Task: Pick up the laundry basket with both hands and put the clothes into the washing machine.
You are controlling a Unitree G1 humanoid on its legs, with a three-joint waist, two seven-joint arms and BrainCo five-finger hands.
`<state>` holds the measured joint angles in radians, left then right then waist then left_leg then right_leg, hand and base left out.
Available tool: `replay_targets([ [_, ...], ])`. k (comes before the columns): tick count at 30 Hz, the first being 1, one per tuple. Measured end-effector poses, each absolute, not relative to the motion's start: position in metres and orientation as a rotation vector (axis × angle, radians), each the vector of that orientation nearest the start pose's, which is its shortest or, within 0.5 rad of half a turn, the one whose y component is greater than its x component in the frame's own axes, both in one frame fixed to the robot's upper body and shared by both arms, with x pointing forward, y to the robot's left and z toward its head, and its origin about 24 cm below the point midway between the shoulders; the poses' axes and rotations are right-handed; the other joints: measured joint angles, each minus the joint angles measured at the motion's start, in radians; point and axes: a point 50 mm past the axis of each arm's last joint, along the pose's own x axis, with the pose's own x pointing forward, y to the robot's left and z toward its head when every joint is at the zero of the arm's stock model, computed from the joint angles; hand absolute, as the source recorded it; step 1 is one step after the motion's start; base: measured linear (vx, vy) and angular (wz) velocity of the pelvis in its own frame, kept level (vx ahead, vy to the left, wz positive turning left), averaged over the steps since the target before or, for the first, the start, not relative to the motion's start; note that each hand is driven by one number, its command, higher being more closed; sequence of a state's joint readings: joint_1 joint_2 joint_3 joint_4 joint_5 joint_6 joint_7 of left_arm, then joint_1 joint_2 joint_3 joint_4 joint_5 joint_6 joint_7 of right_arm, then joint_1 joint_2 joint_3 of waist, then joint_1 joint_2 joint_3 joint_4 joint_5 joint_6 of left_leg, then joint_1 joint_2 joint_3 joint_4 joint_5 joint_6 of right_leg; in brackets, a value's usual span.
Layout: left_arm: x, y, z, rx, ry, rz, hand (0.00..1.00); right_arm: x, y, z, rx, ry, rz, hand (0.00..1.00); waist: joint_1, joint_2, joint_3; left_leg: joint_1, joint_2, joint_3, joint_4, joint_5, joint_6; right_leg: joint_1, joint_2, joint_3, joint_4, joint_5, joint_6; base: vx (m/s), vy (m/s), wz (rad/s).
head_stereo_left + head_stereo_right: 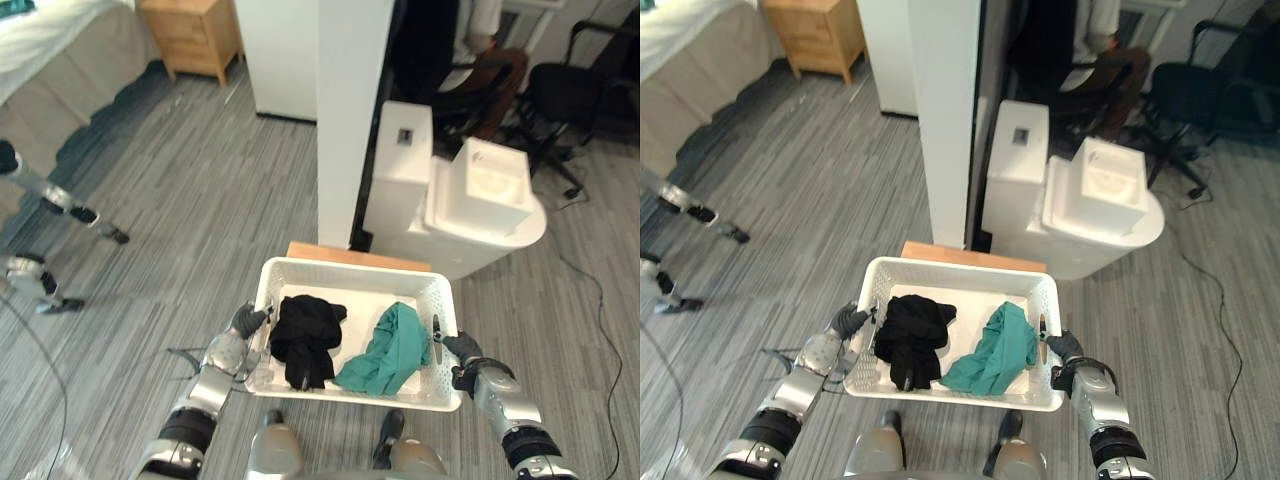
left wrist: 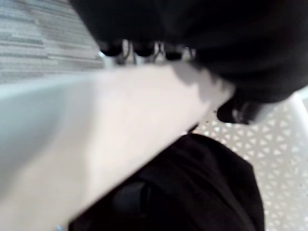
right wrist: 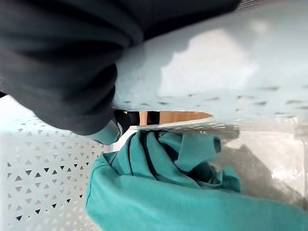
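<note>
The likely light, stiff basket [image 1: 350,266] is being clasped at its side rims by the left hand [image 1: 243,322] and right hand [image 1: 463,350].

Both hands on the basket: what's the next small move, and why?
Probably carry it forward and right: the left hand and right hand each grip a side rim of the laundry basket, clothes are inside, and the washing machine stands ahead on the right.

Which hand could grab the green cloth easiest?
Probably the right hand: it grips the rim of the laundry basket right beside the green cloth. The left hand holds the opposite rim, by the black clothes.
</note>
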<state>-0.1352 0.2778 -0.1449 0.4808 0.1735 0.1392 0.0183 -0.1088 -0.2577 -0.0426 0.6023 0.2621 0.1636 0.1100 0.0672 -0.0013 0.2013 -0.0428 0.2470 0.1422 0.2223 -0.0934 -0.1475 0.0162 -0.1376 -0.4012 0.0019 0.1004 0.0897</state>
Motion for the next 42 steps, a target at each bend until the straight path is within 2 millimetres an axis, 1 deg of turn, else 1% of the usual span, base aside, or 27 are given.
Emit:
replay_targets([
  [3, 0.248, 0.200, -0.047, 0.462, 0.512, -0.059, 1.00, 0.236, -0.225, -0.064, 0.064, 0.625, -0.052, 1.00, 0.005, 0.011, -0.039, 0.002, 0.039, -0.002, 0.012, -0.003, -0.006, 0.042, 0.054, -0.006, -0.079, 0.027, -0.020, 0.00, -0.089, -0.03],
  [6, 0.240, 0.192, -0.058, 0.397, 0.555, -0.052, 1.00, 0.234, -0.233, -0.064, 0.036, 0.633, -0.057, 1.00, 0.001, 0.045, -0.057, -0.032, 0.072, 0.007, 0.086, -0.001, -0.002, 0.061, 0.082, -0.019, -0.082, 0.022, -0.038, -0.04, -0.052, 0.17],
  [9, 0.237, 0.189, -0.061, 0.378, 0.565, -0.053, 1.00, 0.235, -0.236, -0.062, 0.026, 0.632, -0.061, 1.00, 0.001, 0.056, -0.060, -0.052, 0.080, -0.021, 0.125, 0.035, -0.002, 0.045, 0.067, -0.039, -0.015, -0.004, -0.069, -0.08, 0.000, 0.16],
  [10, 0.236, 0.185, -0.063, 0.364, 0.568, -0.055, 1.00, 0.238, -0.236, -0.060, 0.024, 0.625, -0.061, 1.00, 0.011, 0.072, -0.058, -0.090, 0.089, -0.066, 0.352, -0.043, -0.005, 0.027, 0.061, -0.033, 0.032, -0.014, -0.083, -0.09, 0.061, -0.25],
  [12, 0.228, 0.186, -0.068, 0.347, 0.591, -0.049, 1.00, 0.235, -0.239, -0.062, 0.017, 0.634, -0.066, 1.00, 0.009, 0.087, -0.067, -0.070, 0.062, -0.118, 0.598, -0.082, -0.034, 0.022, 0.057, 0.003, 0.059, -0.014, -0.083, -0.16, 0.120, -0.40],
  [13, 0.227, 0.185, -0.069, 0.342, 0.594, -0.048, 1.00, 0.234, -0.239, -0.062, 0.017, 0.636, -0.067, 1.00, 0.003, 0.096, -0.074, -0.049, 0.054, -0.125, 0.628, -0.082, -0.036, 0.010, 0.056, 0.012, 0.071, -0.014, -0.083, -0.24, 0.230, -0.41],
  [14, 0.227, 0.182, -0.068, 0.330, 0.586, -0.051, 1.00, 0.233, -0.241, -0.062, 0.020, 0.633, -0.074, 1.00, -0.011, 0.116, -0.090, -0.008, 0.041, -0.143, 0.613, -0.126, -0.064, -0.033, 0.055, 0.033, 0.099, -0.012, -0.082, -0.22, 0.216, -0.32],
  [15, 0.228, 0.181, -0.066, 0.328, 0.577, -0.052, 1.00, 0.233, -0.241, -0.062, 0.026, 0.629, -0.076, 1.00, -0.020, 0.120, -0.094, -0.002, 0.034, -0.145, 0.581, -0.166, -0.076, -0.057, 0.053, 0.042, 0.107, -0.005, -0.079, -0.24, 0.230, -0.40],
  [16, 0.230, 0.183, -0.064, 0.336, 0.567, -0.048, 1.00, 0.231, -0.239, -0.064, 0.042, 0.629, -0.082, 1.00, -0.030, 0.115, -0.102, 0.012, 0.010, -0.129, 0.503, -0.219, -0.074, -0.089, 0.042, 0.063, 0.104, 0.013, -0.066, -0.23, 0.201, -0.22],
  [17, 0.230, 0.187, -0.063, 0.352, 0.568, -0.048, 1.00, 0.222, -0.236, -0.070, 0.074, 0.646, -0.095, 1.00, -0.042, 0.085, -0.116, 0.044, -0.023, -0.103, 0.376, -0.263, -0.036, -0.115, 0.023, 0.073, 0.078, 0.022, -0.053, -0.22, 0.194, -0.07],
  [18, 0.231, 0.187, -0.062, 0.360, 0.564, -0.051, 1.00, 0.219, -0.235, -0.072, 0.088, 0.649, -0.102, 1.00, -0.057, 0.076, -0.120, 0.058, -0.038, -0.094, 0.325, -0.288, -0.013, -0.134, 0.012, 0.072, 0.075, 0.024, -0.051, -0.22, 0.200, 0.20],
  [19, 0.235, 0.186, -0.058, 0.376, 0.547, -0.069, 1.00, 0.212, -0.236, -0.074, 0.112, 0.642, -0.126, 1.00, -0.065, 0.051, -0.114, 0.056, -0.062, -0.083, 0.267, -0.333, 0.028, -0.178, -0.020, 0.079, 0.088, 0.066, -0.057, -0.29, 0.222, -0.09],
  [20, 0.233, 0.186, -0.060, 0.389, 0.559, -0.077, 1.00, 0.204, -0.234, -0.079, 0.141, 0.661, -0.145, 1.00, -0.048, 0.016, -0.108, 0.052, -0.113, -0.053, 0.272, -0.320, 0.033, -0.197, -0.052, 0.114, 0.086, 0.085, -0.056, -0.32, 0.219, -0.23],
  [21, 0.232, 0.186, -0.061, 0.398, 0.569, -0.089, 1.00, 0.199, -0.235, -0.082, 0.145, 0.673, -0.153, 1.00, -0.050, 0.009, -0.109, 0.040, -0.128, -0.046, 0.276, -0.316, 0.041, -0.198, -0.061, 0.127, 0.076, 0.085, -0.056, -0.43, 0.224, -0.39],
  [23, 0.232, 0.181, -0.062, 0.406, 0.567, -0.115, 1.00, 0.186, -0.238, -0.087, 0.163, 0.691, -0.181, 1.00, -0.054, -0.017, -0.114, 0.033, -0.184, -0.014, 0.256, -0.297, 0.084, -0.214, -0.094, 0.173, 0.036, 0.057, -0.020, -0.33, 0.170, -0.36],
  [24, 0.232, 0.180, -0.061, 0.404, 0.564, -0.115, 1.00, 0.186, -0.238, -0.084, 0.160, 0.675, -0.182, 1.00, -0.055, -0.030, -0.112, 0.029, -0.216, 0.021, 0.222, -0.267, 0.120, -0.238, -0.118, 0.181, 0.019, -0.020, 0.011, -0.27, 0.144, -0.81],
  [25, 0.234, 0.180, -0.060, 0.403, 0.556, -0.115, 1.00, 0.188, -0.239, -0.081, 0.155, 0.664, -0.180, 1.00, -0.057, -0.016, -0.116, 0.027, -0.213, 0.077, 0.173, -0.232, 0.168, -0.266, -0.140, 0.124, 0.027, -0.093, 0.017, -0.33, 0.175, -0.91],
  [26, 0.235, 0.180, -0.058, 0.402, 0.549, -0.111, 1.00, 0.188, -0.239, -0.081, 0.154, 0.659, -0.178, 1.00, -0.056, -0.014, -0.116, 0.024, -0.212, 0.103, 0.156, -0.218, 0.180, -0.284, -0.147, 0.090, 0.044, -0.086, -0.004, -0.29, 0.139, -1.06],
  [28, 0.239, 0.185, -0.054, 0.402, 0.538, -0.089, 1.00, 0.193, -0.234, -0.079, 0.165, 0.646, -0.167, 1.00, -0.052, -0.009, -0.116, 0.027, -0.192, 0.194, 0.101, -0.166, 0.188, -0.298, -0.146, -0.033, 0.238, -0.053, -0.088, -0.24, 0.140, -1.07],
  [30, 0.243, 0.186, -0.051, 0.401, 0.523, -0.080, 1.00, 0.198, -0.231, -0.077, 0.170, 0.631, -0.163, 1.00, -0.051, -0.018, -0.119, 0.039, -0.178, 0.252, 0.076, -0.143, 0.193, -0.255, -0.147, -0.067, 0.430, -0.111, -0.102, -0.13, 0.063, -0.95],
  [32, 0.246, 0.186, -0.044, 0.397, 0.490, -0.074, 1.00, 0.214, -0.232, -0.067, 0.146, 0.588, -0.141, 1.00, -0.049, -0.019, -0.119, 0.030, -0.154, 0.342, 0.077, -0.138, 0.189, -0.218, -0.158, -0.092, 0.533, -0.242, -0.083, -0.16, -0.001, -1.26],
  [35, 0.253, 0.186, -0.031, 0.387, 0.431, -0.057, 1.00, 0.242, -0.234, -0.050, 0.092, 0.529, -0.100, 1.00, -0.043, -0.022, -0.123, 0.046, -0.110, 0.508, 0.080, -0.140, 0.169, -0.143, -0.206, -0.260, 0.499, -0.330, -0.089, -0.12, -0.087, -1.56],
  [36, 0.253, 0.187, -0.030, 0.382, 0.430, -0.052, 1.00, 0.245, -0.234, -0.048, 0.085, 0.522, -0.095, 1.00, -0.042, -0.018, -0.123, 0.046, -0.102, 0.522, 0.081, -0.144, 0.167, -0.143, -0.202, -0.272, 0.492, -0.328, -0.088, -0.08, -0.133, -1.75],
  [37, 0.254, 0.188, -0.029, 0.373, 0.425, -0.043, 1.00, 0.256, -0.232, -0.041, 0.065, 0.502, -0.074, 1.00, -0.040, 0.001, -0.129, 0.043, -0.069, 0.581, 0.088, -0.147, 0.141, -0.162, -0.150, -0.279, 0.424, -0.298, -0.100, -0.06, -0.117, -1.60],
  [38, 0.255, 0.188, -0.028, 0.366, 0.420, -0.042, 1.00, 0.260, -0.231, -0.039, 0.058, 0.492, -0.063, 1.00, -0.028, 0.012, -0.140, 0.050, -0.039, 0.626, 0.053, -0.128, 0.112, -0.169, -0.065, -0.223, 0.318, -0.260, -0.109, -0.03, -0.131, -1.72],
  [40, 0.259, 0.186, -0.025, 0.364, 0.407, -0.048, 1.00, 0.259, -0.234, -0.037, 0.064, 0.486, -0.069, 1.00, -0.036, 0.002, -0.146, 0.065, -0.007, 0.691, 0.039, -0.098, 0.074, -0.167, 0.008, -0.171, 0.230, -0.176, -0.132, 0.06, -0.170, -1.31],
  [42, 0.259, 0.182, -0.026, 0.363, 0.409, -0.058, 1.00, 0.251, -0.240, -0.038, 0.073, 0.482, -0.095, 1.00, -0.059, -0.002, -0.146, 0.076, 0.047, 0.723, 0.100, -0.099, 0.072, -0.150, 0.065, -0.132, 0.176, -0.149, -0.152, 0.11, -0.157, -1.00],
])
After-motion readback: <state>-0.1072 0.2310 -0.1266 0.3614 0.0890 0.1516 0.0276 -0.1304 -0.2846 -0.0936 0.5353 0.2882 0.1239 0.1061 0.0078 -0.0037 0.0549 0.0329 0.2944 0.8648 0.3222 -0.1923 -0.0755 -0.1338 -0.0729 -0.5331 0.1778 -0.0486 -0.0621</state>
